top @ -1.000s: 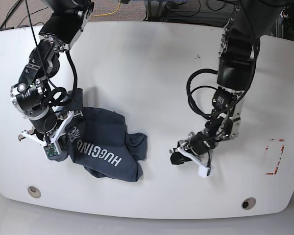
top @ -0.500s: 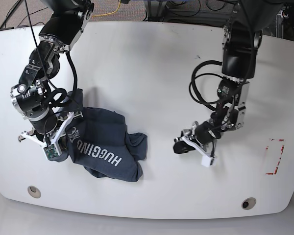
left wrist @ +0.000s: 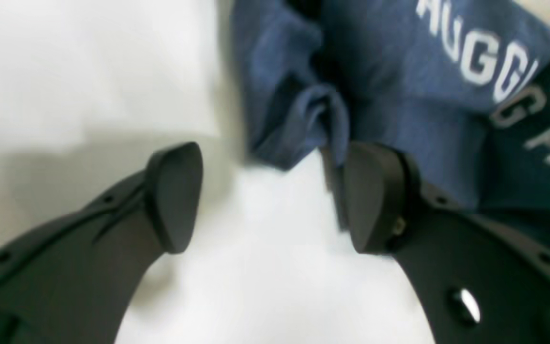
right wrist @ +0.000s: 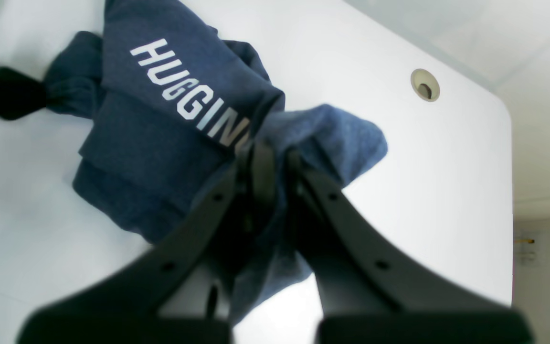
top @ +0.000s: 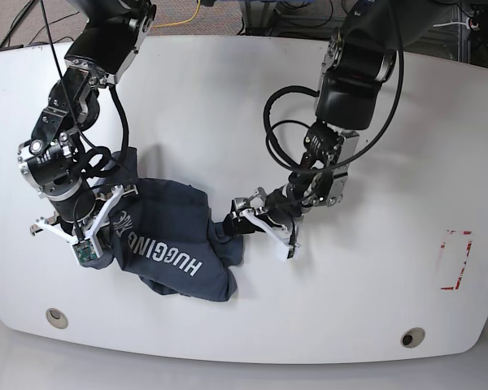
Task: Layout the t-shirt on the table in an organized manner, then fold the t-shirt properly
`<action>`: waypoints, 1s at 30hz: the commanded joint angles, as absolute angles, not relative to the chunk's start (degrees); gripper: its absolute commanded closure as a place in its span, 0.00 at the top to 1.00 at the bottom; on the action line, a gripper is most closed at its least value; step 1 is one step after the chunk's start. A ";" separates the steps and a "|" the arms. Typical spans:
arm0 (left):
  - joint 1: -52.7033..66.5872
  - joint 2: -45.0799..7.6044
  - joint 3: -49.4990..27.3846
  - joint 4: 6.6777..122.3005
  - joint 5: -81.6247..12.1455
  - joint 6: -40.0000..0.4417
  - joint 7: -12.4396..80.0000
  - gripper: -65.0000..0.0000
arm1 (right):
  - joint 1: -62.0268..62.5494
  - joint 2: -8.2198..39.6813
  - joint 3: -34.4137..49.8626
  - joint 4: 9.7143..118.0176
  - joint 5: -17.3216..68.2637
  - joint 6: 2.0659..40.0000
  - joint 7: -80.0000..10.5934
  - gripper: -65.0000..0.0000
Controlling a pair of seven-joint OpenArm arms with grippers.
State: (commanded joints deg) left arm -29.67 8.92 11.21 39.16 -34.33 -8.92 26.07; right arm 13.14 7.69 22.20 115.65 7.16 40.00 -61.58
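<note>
The glossy white table (top: 228,106) carries two round grey grommets (top: 56,317) near its front edge and a small red-taped rectangle (top: 455,260) toward one side; beyond its far edge lie cables on a floor. The t-shirt (top: 175,244) sits bunched on the table's front part, its outline lost in folds, sleeves hard to make out. The right hand (right wrist: 270,162) is clenched on a fold of the cloth; the left hand (left wrist: 270,196) stands spread at the shirt's edge, one finger (left wrist: 375,196) touching a fold, the view blurred. White lettering reads "HUGGING"; further letters in the left wrist view are cut off.
</note>
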 joint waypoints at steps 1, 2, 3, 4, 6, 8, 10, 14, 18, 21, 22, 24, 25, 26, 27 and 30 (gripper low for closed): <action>-30.46 9.00 11.21 37.05 -34.33 -9.01 25.27 0.69 | 13.14 7.69 22.20 115.65 7.16 40.00 -61.58 0.00; -31.34 9.00 11.21 35.38 -34.51 -9.01 24.40 0.69 | 13.14 7.69 22.20 115.65 7.08 40.00 -61.58 0.00; -32.48 9.00 11.30 33.27 -34.59 -9.10 23.25 0.69 | 13.23 7.69 22.20 115.65 7.08 40.00 -61.58 0.00; -33.45 9.00 11.30 31.25 -34.59 -9.27 21.93 0.69 | 13.23 7.69 22.29 115.65 7.08 40.00 -61.58 0.00; -35.21 9.00 11.38 27.56 -34.59 -11.03 19.82 0.69 | 13.23 7.69 22.29 115.65 7.08 40.00 -61.58 0.00; -36.44 9.00 11.82 24.84 -34.68 -12.79 18.42 0.69 | 13.23 7.69 22.29 115.65 7.08 40.00 -61.58 0.00; -37.85 9.00 12.62 22.64 -34.68 -14.20 17.63 0.69 | 13.23 7.25 22.29 115.65 7.08 40.00 -61.58 0.00; -39.16 9.00 13.14 21.14 -34.77 -14.64 17.36 0.68 | 13.23 6.29 22.55 115.65 6.90 40.00 -61.67 0.00; -39.34 9.00 13.23 21.05 -35.74 -14.64 17.36 0.68 | 13.14 6.20 22.55 115.65 6.99 40.00 -61.67 0.00; -39.43 9.00 13.41 21.05 -36.88 -14.64 17.36 0.65 | 13.14 6.11 22.55 115.65 7.08 40.00 -61.67 0.00; -39.43 9.00 14.29 21.05 -37.41 -14.64 17.36 0.60 | 13.05 6.02 22.55 115.65 7.16 40.00 -61.67 0.00; -39.43 9.00 16.04 21.23 -38.46 -14.64 17.36 0.53 | 13.05 6.02 22.55 115.65 7.16 40.00 -61.67 0.00; -39.43 9.00 16.92 21.23 -39.43 -14.73 17.36 0.49 | 13.05 6.02 22.55 115.65 7.16 40.00 -61.67 0.00; -39.43 9.00 17.45 21.23 -39.87 -14.73 17.36 0.47 | 13.05 6.02 22.55 115.65 7.16 40.00 -61.67 0.00; -39.43 9.00 19.03 21.23 -41.54 -14.73 17.36 0.44 | 13.05 6.02 22.55 115.65 7.16 40.00 -61.67 0.00; -39.43 9.00 22.73 21.32 -45.32 -14.73 17.36 0.43 | 13.14 6.02 22.55 115.65 7.16 40.00 -61.67 0.00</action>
State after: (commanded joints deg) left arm -39.43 9.00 22.73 21.32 -45.32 -14.73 17.36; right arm 13.14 6.02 22.55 115.65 7.16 40.00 -61.67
